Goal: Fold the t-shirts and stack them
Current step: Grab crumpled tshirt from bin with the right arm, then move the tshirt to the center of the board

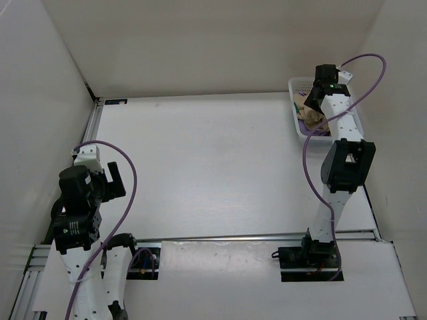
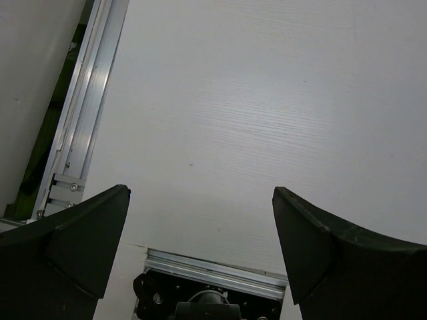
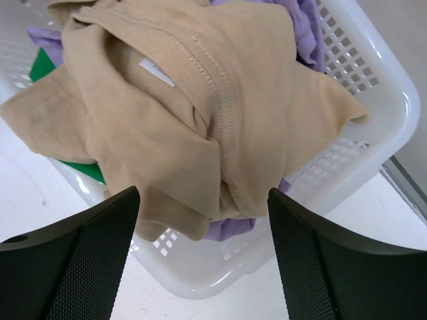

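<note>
The t-shirts lie bunched in a white lattice basket (image 3: 373, 127) at the table's far right (image 1: 313, 137). The tan shirt (image 3: 200, 100) is on top and reaches toward the left rim. Under it show the purple shirt (image 3: 303, 27) and a bit of the green one (image 3: 43, 67). My right gripper (image 3: 203, 195) hovers open just above the tan shirt's edge, with nothing between its fingers. From the top view it (image 1: 312, 97) is over the basket and the tan shirt (image 1: 309, 115). My left gripper (image 2: 200, 192) is open and empty over bare table, near its base (image 1: 115, 179).
The white table (image 1: 213, 167) stretches between the arms. An aluminium rail (image 2: 87, 120) runs along the left edge and another along the near edge (image 1: 233, 237). White walls close in at the back and on both sides. A purple cable (image 1: 363, 80) loops off the right arm.
</note>
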{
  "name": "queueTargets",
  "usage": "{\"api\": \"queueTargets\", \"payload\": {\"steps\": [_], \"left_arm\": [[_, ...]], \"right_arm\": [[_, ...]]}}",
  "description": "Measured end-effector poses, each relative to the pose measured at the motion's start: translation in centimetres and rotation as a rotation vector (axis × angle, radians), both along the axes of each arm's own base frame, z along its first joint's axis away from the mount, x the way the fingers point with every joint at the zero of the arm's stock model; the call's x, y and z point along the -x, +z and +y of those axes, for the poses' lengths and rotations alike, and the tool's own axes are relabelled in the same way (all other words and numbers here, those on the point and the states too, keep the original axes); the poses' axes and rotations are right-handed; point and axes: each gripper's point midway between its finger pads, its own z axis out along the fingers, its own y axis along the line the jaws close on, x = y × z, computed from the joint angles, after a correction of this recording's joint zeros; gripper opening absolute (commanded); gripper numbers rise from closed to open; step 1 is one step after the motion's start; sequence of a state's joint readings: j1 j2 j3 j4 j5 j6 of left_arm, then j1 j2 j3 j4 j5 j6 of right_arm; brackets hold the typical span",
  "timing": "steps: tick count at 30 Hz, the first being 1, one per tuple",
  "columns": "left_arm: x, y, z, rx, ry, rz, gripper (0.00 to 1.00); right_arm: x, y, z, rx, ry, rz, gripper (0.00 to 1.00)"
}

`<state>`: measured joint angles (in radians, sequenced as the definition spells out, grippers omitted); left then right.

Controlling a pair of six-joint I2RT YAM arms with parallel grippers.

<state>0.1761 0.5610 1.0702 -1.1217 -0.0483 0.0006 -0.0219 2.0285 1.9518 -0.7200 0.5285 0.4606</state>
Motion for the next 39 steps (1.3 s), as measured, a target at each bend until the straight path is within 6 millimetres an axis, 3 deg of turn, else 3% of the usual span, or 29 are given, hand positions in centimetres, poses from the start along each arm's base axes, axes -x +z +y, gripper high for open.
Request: {"api": "queueTargets", "payload": {"steps": [4, 7, 8, 11, 16, 19, 22, 24, 31, 33, 36, 39], "left_arm": [[0.0, 0.0, -0.1, 0.002, -0.003, 0.000, 0.99], [0.0, 0.0, -0.1, 0.002, -0.004, 0.000, 0.99], [0.0, 0.0, -0.1, 0.002, -0.004, 0.000, 0.99], [0.0, 0.0, 0.0, 0.003, 0.000, 0.000, 0.99], [0.0, 0.0, 0.1, 0.003, 0.008, 0.000, 0.99], [0.0, 0.0, 0.0, 0.004, 0.005, -0.002, 0.99], [0.1, 0.1, -0.1, 0.007, -0.001, -0.009, 0.99], [0.2, 0.3, -0.3, 0.010, -0.010, -0.019, 0.99], [0.8, 1.9, -0.8, 0.009, -0.030, -0.085, 0.99], [1.0, 2.3, -0.9, 0.008, -0.035, -0.103, 0.99], [1.1, 2.5, -1.0, 0.008, -0.039, -0.114, 0.99], [1.2, 2.7, -1.1, 0.007, -0.041, -0.120, 0.99]], "right_arm": [[0.0, -1.2, -0.1, 0.000, -0.001, 0.037, 0.81], [-0.7, -3.0, -0.1, -0.009, 0.009, 0.066, 0.55], [-0.9, -3.8, 0.0, -0.018, 0.010, 0.079, 0.33], [-0.9, -4.7, 0.2, -0.031, 0.020, 0.100, 0.00], [-0.9, -2.8, 0.0, -0.011, 0.010, 0.059, 0.00], [-0.5, 1.4, 0.1, 0.060, 0.031, -0.004, 0.00], [0.7, 8.0, 1.0, 0.145, 0.056, -0.121, 0.00], [2.3, 13.5, 2.0, 0.185, 0.072, -0.231, 0.00], [9.0, 28.6, 5.1, 0.232, 0.149, -0.584, 0.00], [11.0, 31.6, 7.8, 0.217, 0.245, -0.669, 0.00], [14.4, 35.1, 15.2, 0.129, 0.510, -0.797, 0.00], [17.7, 36.2, 21.3, 0.014, 0.745, -0.869, 0.00]]}}
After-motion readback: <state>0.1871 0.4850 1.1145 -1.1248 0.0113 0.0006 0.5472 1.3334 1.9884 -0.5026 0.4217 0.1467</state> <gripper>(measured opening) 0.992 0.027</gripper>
